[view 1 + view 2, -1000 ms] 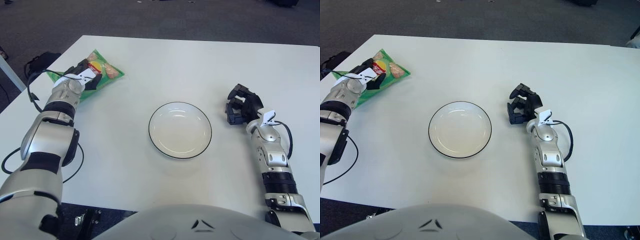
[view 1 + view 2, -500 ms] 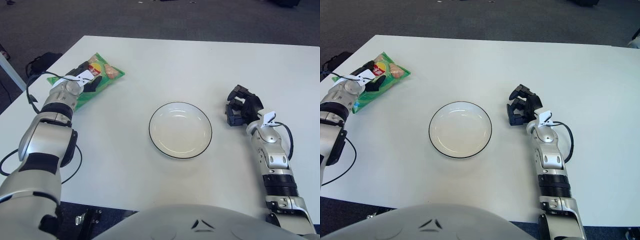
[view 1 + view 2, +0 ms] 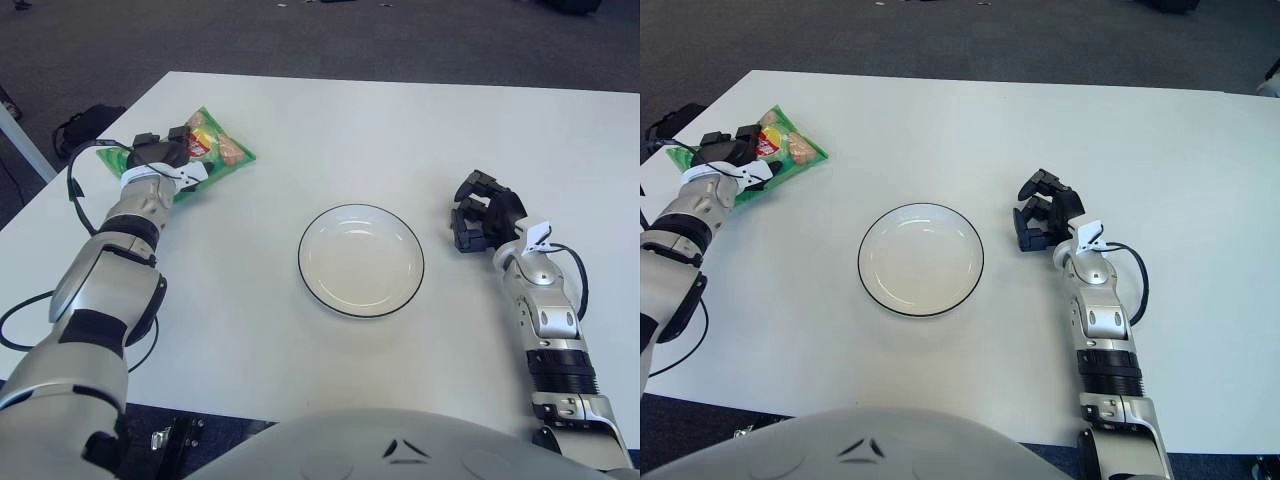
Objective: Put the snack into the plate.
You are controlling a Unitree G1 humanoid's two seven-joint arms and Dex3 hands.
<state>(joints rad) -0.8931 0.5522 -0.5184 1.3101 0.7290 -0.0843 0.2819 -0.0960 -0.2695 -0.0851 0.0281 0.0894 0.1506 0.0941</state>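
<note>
One bag to lift, one plate to fill

One green snack bag [image 3: 205,152] lies flat at the table's [image 3: 330,110] ten o'clock corner, well apart from the plate [image 3: 361,260]. It looks like a crinkly, air-filled packet, so it will likely slip and buckle under a loose pinch.

At that corner the left hand [image 3: 160,155] sits on the bag's near end, fingers draped over the film. They seem to be closing on it, but whether the grip has really taken I cannot tell; the bag's far end lies on the table.

To do this step well, the fingers should gather a firm fold of film at the bag's end, not press down on the puffed middle, which would only push it away. A straight lift before any sideways travel would keep the bag from dragging. The bag will probably hang and swing from the held end, so the carry towards four o'clock from the corner ought to be slow and high enough to clear the rim.

At the centre the plate is bare, white with a dark rim. Release should come low over its middle so the bag settles inside and does not drape across the edge.

At three o'clock the right hand [image 3: 482,212] rests on the table just beside the plate, fingers curled, holding nothing.
</note>
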